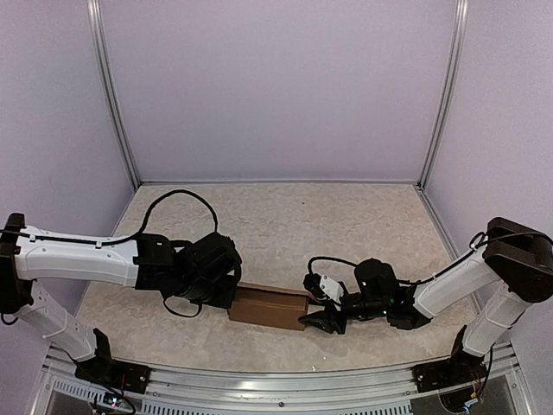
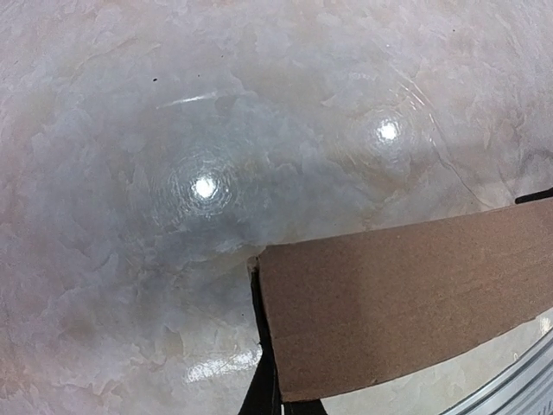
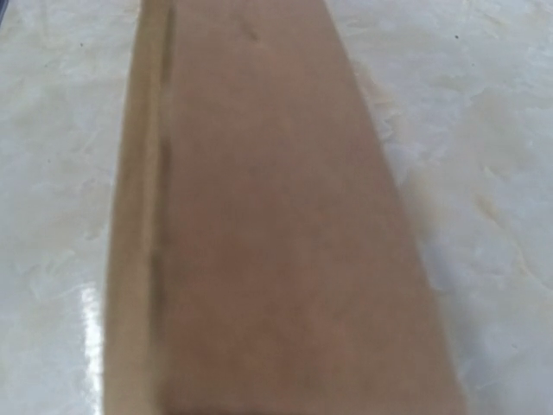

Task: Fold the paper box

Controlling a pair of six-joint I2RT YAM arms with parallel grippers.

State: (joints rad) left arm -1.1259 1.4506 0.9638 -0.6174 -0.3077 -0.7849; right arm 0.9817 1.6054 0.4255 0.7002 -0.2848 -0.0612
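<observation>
A robot test cell in a lab; plain lilac wall panels (image 1: pixel 276 86) close off the upper frame, joined by bare aluminium posts (image 1: pixel 112 95); a marble-patterned tabletop (image 1: pixel 285 225) fills the middle; the left arm (image 1: pixel 78 258) and right arm (image 1: pixel 449 287) stand at a metal rail (image 1: pixel 259 385) along the bottom edge.

Plain brown paper box (image 1: pixel 270 307), beige marbled table (image 1: pixel 285 225), lilac walls (image 1: pixel 276 86)

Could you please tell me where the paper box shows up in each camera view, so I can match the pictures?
Top external: the paper box lies low in the picture, near centre.
Left wrist: it fills the lower right corner.
Right wrist: it runs top to bottom through the middle, blurred.
Shared landmark: the pale marbled tabletop shows around it in all three.
</observation>
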